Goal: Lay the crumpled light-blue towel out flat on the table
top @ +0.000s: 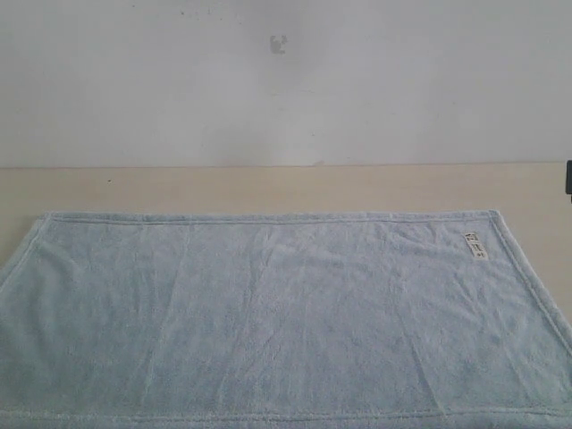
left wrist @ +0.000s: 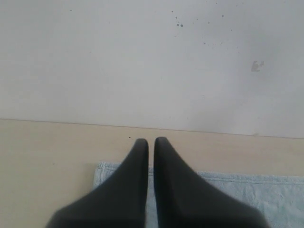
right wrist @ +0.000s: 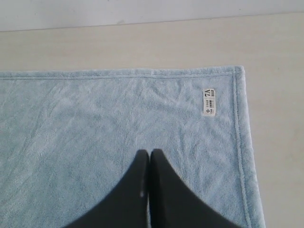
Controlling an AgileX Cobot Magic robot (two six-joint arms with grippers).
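Towel, a large pale-blue plush fleece rectangle [top: 268,322], lies spread flat on the wide beige wood-look table [top: 268,188], with only faint creases. Soft, light and limp, it is probably best pinched at a hemmed corner near the small white tag [right wrist: 209,102]. The left gripper [left wrist: 151,141] and right gripper [right wrist: 148,153] have their fingers pressed together, holding nothing.

Grey-white wall [top: 134,80], small scuff [top: 279,44] — perhaps chipped paint, dark specks [left wrist: 179,23]

The towel [top: 268,322] lies spread on the table [top: 268,188], far edge parallel to the wall [top: 268,89] behind. The tag [top: 475,244] sits near its far right corner.
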